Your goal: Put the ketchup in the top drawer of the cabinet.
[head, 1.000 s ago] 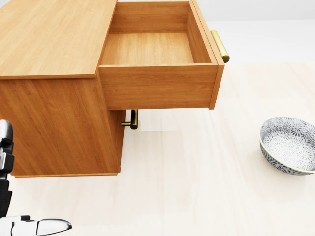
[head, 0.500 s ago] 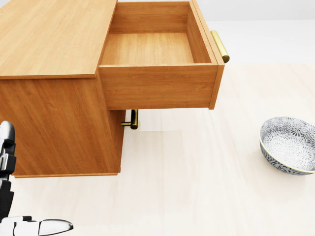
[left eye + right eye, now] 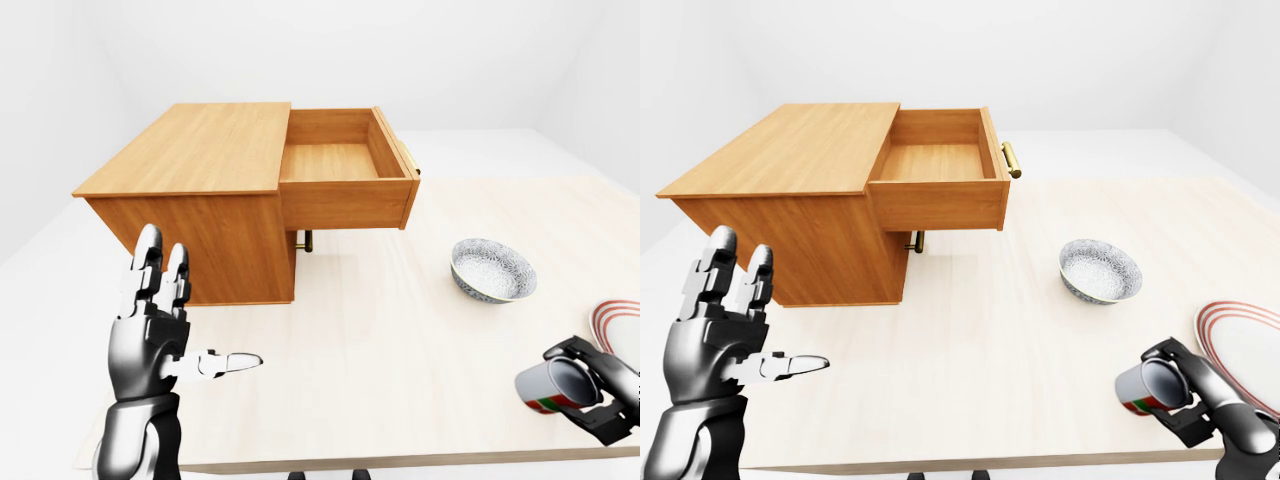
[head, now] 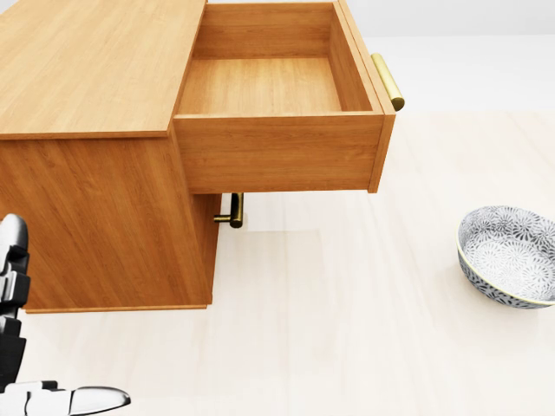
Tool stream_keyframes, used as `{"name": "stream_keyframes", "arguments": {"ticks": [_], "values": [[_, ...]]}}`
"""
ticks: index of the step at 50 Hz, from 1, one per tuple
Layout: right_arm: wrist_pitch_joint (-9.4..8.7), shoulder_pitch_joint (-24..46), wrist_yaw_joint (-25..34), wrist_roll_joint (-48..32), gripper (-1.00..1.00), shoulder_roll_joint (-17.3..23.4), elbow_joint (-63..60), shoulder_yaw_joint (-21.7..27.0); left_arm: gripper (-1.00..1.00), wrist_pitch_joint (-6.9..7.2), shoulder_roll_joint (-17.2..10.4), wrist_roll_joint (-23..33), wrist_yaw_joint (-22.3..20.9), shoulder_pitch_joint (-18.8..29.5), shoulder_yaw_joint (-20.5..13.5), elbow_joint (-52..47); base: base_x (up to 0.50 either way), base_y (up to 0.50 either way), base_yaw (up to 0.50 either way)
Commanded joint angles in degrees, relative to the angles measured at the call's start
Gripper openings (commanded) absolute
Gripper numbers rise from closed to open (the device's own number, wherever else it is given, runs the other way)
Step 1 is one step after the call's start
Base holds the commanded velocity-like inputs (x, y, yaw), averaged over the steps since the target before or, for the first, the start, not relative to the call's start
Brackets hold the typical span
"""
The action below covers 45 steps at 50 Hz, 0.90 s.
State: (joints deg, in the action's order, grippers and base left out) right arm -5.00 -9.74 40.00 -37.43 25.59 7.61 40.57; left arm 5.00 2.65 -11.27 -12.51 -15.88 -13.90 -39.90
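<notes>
The wooden cabinet [image 3: 190, 150] stands at the upper left of the table, its top drawer [image 3: 335, 162] pulled out and empty, with a brass handle [image 4: 388, 81] on its front. The ketchup [image 3: 1140, 392], a red, white and green container seen end-on, is at the lower right near the table's edge, low over the table. My right hand [image 3: 1180, 395] is shut round it. At the lower left my left hand [image 3: 195, 310] is raised and open, fingers spread, holding nothing, in front of the cabinet's lower side.
A patterned bowl [image 3: 491, 270] sits to the right of the cabinet. A red-rimmed plate [image 3: 1245, 345] lies at the right edge beside my right hand. A lower drawer's brass handle [image 4: 234, 211] pokes out under the open drawer.
In the head view my left hand has drifted very slightly down and right. Cabinet, drawer and bowl stay put.
</notes>
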Motion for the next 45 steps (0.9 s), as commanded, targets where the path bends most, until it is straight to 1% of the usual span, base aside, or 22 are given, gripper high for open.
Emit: {"name": "stream_keyframes", "arguments": {"ticks": [1, 2, 4, 6, 9, 12, 16, 20, 23, 24, 26, 30, 32, 33, 36, 40, 42, 43, 45], "values": [[0.0, -0.1, 0.0, -1.8, -1.0, -1.6, -4.8, -0.2, 1.0, 0.0, 0.1, 0.1, -0.1, -0.3, 0.3, 0.0, 0.0, 0.0, 0.0], [0.0, -0.1, 0.0, -1.8, -1.0, -1.6, -4.8, -0.2, 1.0, 0.0, 0.1, 0.1, -0.1, -0.3, 0.3, 0.0, 0.0, 0.0, 0.0], [0.0, 0.1, 0.0, -3.0, -1.0, -2.8, -16.1, 0.6, 1.0, 0.0, 0.0, -0.2, 0.0, -0.2, 0.1, -0.4, 0.0, 0.0, 0.0], [0.0, 0.8, 0.0, -4.3, -1.0, -3.4, -21.1, 1.3, 1.0, 0.0, 0.1, -0.2, -0.1, -0.3, 0.1, -0.4, 0.0, 0.0, 0.0], [0.0, 1.7, 0.0, -6.3, -1.0, -3.8, -28.5, 2.7, 1.0, 0.0, 0.1, -0.3, -0.3, -0.5, 0.0, -0.7, 0.0, 0.0, 0.0], [0.0, 4.0, 0.0, -8.6, -1.0, -3.1, -35.1, 2.8, 1.0, 0.0, 0.2, -0.2, -0.4, -0.6, 0.1, -0.5, 0.0, 0.0, 0.0], [0.0, 5.3, 0.0, -12.6, -1.0, -3.3, -39.5, 1.0, 1.0, 0.0, 0.3, 0.0, -0.5, -0.8, 0.3, -0.5, 0.0, 0.0, 0.0], [0.0, 7.3, 0.0, -16.7, -1.0, -2.9, -44.5, -0.6, 1.0, 0.0, 0.3, -0.2, -0.5, -0.9, 0.2, -0.9, 0.0, 0.0, 0.0], [0.0, 9.5, 0.0, -19.8, -1.0, -2.3, -47.3, -2.6, 1.0, 0.0, 0.3, -0.1, -0.4, -0.8, 0.3, -0.7, 0.0, 0.0, 0.0], [0.0, 10.0, 0.0, -20.2, -1.0, -1.8, -48.5, -3.4, 1.0, 0.0, 0.3, -0.1, -0.5, -0.9, 0.3, -0.7, 0.0, 0.0, 0.0], [0.0, 10.7, 0.0, -19.7, -1.0, 1.4, -51.3, -6.4, 1.0, 0.0, 0.3, 0.0, -0.4, -0.8, 0.3, -0.5, 0.0, 0.0, 0.0], [0.0, 13.1, 0.0, -19.4, -1.0, 5.8, -55.8, -10.9, 1.0, 0.0, 0.3, 0.0, -0.4, -0.8, 0.5, -0.4, 0.0, 0.0, 0.0], [0.0, 13.8, 0.0, -19.1, -1.0, 7.4, -57.5, -13.1, 1.0, 0.0, 0.3, 0.1, -0.4, -0.8, 0.5, -0.4, 0.0, 0.0, 0.0], [0.0, 15.2, 0.0, -19.5, -1.0, 8.2, -58.8, -15.4, 1.0, 0.0, 0.2, 0.0, -0.4, -0.8, 0.4, -0.5, 0.0, 0.0, 0.0], [0.0, 18.5, 0.0, -21.4, -1.0, 8.6, -59.2, -18.8, 1.0, 0.0, 0.3, -0.2, -0.4, -0.9, 0.3, -0.7, 0.0, 0.0, 0.0], [0.0, 23.2, 0.0, -23.0, -1.0, 10.5, -60.1, -25.1, 1.0, 0.0, 0.4, -0.3, -0.5, -1.0, 0.1, -1.2, 0.0, 0.0, 0.0], [0.0, 24.5, 0.0, -24.1, -1.0, 9.7, -60.3, -26.7, 1.0, 0.0, 0.4, -0.3, -0.5, -1.0, 0.1, -1.2, 0.0, 0.0, 0.0], [0.0, 25.8, 0.0, -25.4, -1.0, 9.1, -60.5, -29.1, 1.0, 0.0, 0.4, -0.4, -0.6, -1.1, 0.0, -1.3, 0.0, 0.0, 0.0], [0.0, 27.3, 0.0, -26.8, -1.0, 7.6, -60.6, -31.1, 1.0, 0.0, 0.4, -0.5, -0.7, -0.9, -0.1, -0.7, 0.0, 0.0, 0.0]]}}
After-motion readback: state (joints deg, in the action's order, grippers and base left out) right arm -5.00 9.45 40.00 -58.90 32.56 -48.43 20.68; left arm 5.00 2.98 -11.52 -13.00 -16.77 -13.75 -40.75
